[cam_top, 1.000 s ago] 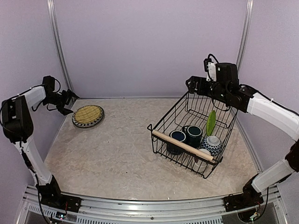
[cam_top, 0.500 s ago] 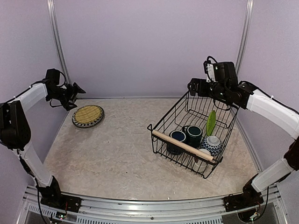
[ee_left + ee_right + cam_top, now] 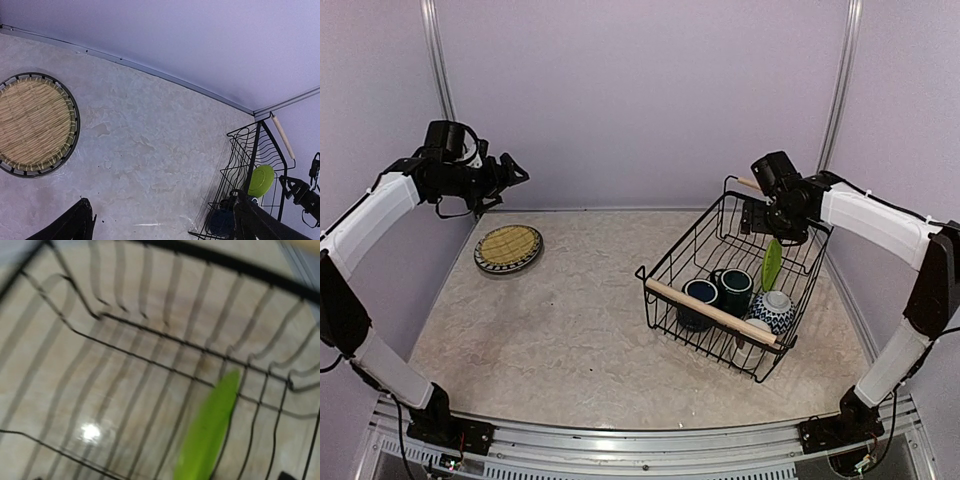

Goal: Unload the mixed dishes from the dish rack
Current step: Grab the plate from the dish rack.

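Black wire dish rack (image 3: 735,235) sits angled on the right side of the table (image 3: 580,330) in the top view. Count inside: one dark blue and one dark teal mug side by side, one blue-white bowl (image 3: 773,310), one lime green plate (image 3: 772,262) standing on edge, tilted. Near wooden handle (image 3: 710,312), one of two, crosses in front of mugs and bowl. One tan lattice plate (image 3: 508,248) lies flat at far left, well apart from the rack. Left pincer (image 3: 515,170) hangs in the air near the far-left corner, released, nothing in it. Right pincer (image 3: 782,230) dips over the rack's far end, just above the green plate; it's released.

Left wrist view: my two fingertips (image 3: 82,220) stand wide apart, bare table between them. Tan plate at left, rack corner with green plate and one mug at right.

Right wrist view: blurred. Rack wires all round, green plate edge-on just below, glare spot (image 3: 91,431) on the table.
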